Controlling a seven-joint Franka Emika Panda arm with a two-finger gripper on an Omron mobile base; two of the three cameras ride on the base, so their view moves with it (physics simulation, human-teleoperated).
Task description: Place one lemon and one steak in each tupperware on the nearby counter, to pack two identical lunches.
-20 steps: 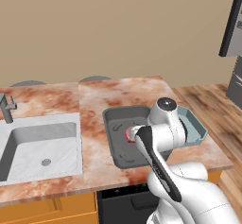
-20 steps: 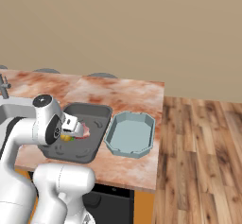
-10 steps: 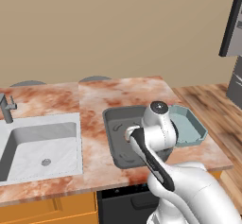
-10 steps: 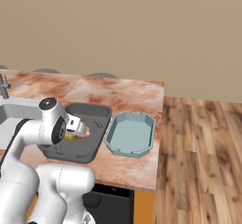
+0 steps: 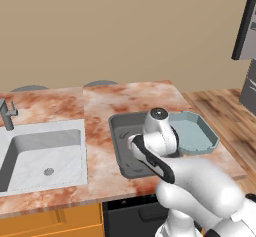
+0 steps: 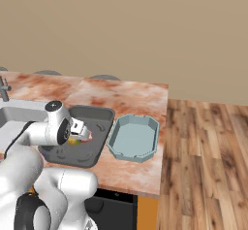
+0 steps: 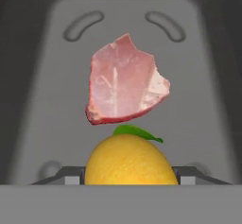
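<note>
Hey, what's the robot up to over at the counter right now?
It's packing lunches. Its hand holds a lemon over the dark grey container, where a steak already lies on the bottom. The teal container beside it on the counter has nothing in it yet.

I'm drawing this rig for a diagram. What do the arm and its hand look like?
The arm is made of glossy white, rounded, bulbous segments. A dark band runs along one link, and a round dark-rimmed cap tops the joint above the wrist. No loose cables show. The hand is small, white and grey, with short finger tips that look grey in the hand view.
</note>
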